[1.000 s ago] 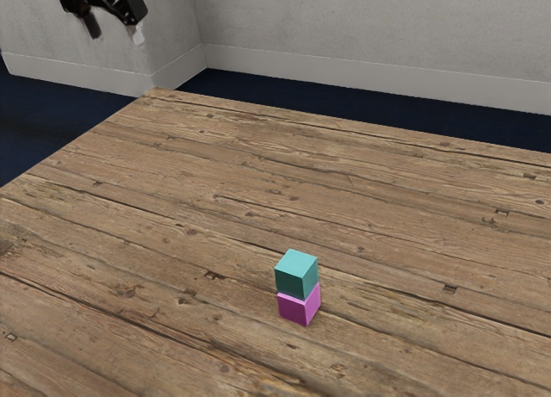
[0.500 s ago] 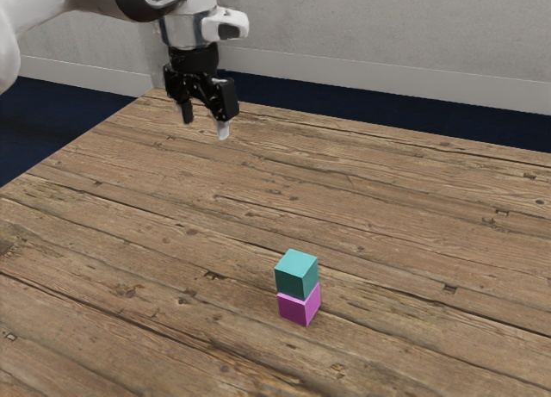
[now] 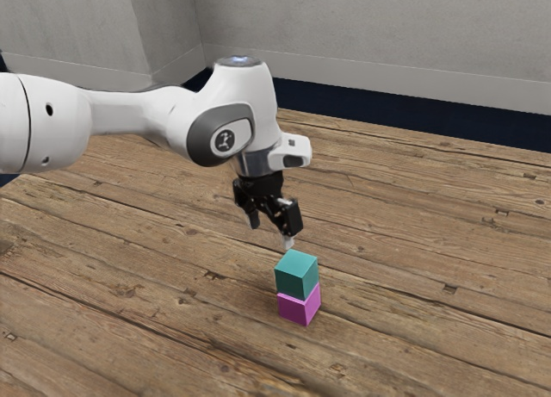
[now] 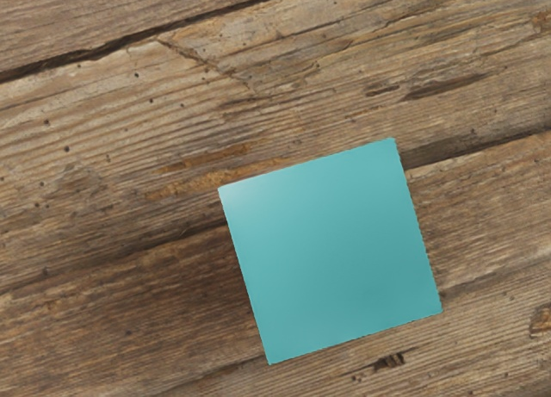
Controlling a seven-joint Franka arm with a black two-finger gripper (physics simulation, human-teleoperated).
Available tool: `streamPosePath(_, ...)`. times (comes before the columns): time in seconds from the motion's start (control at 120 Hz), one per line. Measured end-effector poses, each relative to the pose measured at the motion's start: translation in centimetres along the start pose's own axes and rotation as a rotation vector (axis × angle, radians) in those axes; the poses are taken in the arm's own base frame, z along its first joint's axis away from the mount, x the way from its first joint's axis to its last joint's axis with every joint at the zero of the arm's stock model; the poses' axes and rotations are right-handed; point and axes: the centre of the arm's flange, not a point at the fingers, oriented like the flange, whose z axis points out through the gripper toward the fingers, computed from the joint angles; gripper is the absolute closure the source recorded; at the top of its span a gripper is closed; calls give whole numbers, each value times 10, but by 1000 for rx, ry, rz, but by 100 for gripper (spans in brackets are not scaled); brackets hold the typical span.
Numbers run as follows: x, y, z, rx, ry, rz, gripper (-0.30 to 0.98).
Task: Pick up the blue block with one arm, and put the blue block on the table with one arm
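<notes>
Gripper (image 3: pixel 271 234) lower and nearer the blue block (image 3: pixel 296 275), fingers parted, pink block (image 3: pixel 298 308) unmoved

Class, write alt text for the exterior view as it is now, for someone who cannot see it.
An open black gripper on a white robot arm hovers above a blue-green block stacked on a pink block, on a wooden table.
</notes>
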Motion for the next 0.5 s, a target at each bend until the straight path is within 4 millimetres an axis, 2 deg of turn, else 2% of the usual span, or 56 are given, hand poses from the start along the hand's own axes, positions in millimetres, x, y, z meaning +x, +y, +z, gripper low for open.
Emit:
streamPosePath(0.192,4,8,42,-35,0,-65,0)
streamPosePath(0.4,14,8,69,-46,0,-116,0)
streamPosePath(0.5,20,13,70,-43,10,-122,0)
